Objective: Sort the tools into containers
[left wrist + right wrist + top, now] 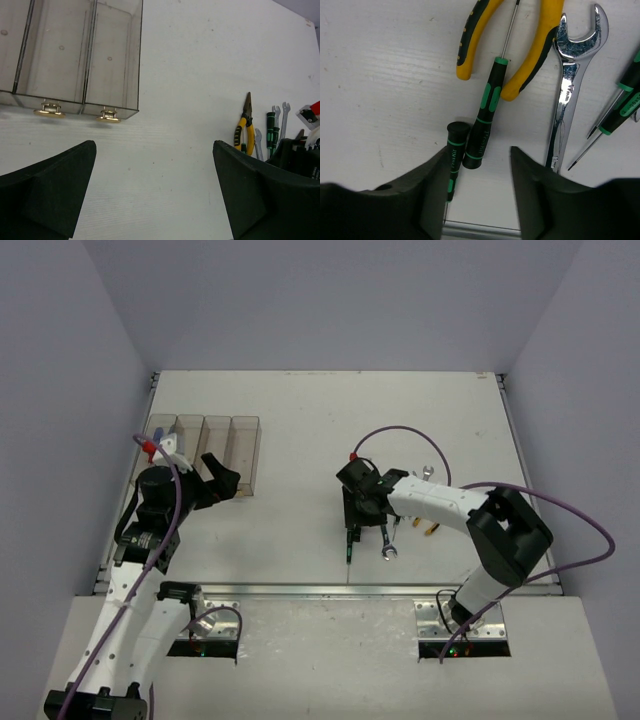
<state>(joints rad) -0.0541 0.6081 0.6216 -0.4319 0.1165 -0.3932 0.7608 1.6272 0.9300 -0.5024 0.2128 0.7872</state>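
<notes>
Four clear containers [205,445] stand in a row at the back left, and their near ends [112,55] look empty. My left gripper [222,483] hovers open just in front of them over bare table [154,145]. My right gripper [362,512] hangs over the tool pile, jaws partly apart [479,150]. One black-and-green screwdriver [455,145] lies against the left finger. The butt of a second [485,120] lies in the gap, touched by neither finger. Yellow pliers [542,45] and a silver wrench [567,85] lie just beyond.
More black-and-green screwdrivers [625,100] lie right of the wrench. The left wrist view shows pliers [243,127], a screwdriver [270,127] and wrenches [285,112] beside the right arm [300,155]. The table's metal front rail [480,231] runs just in front of the right fingers.
</notes>
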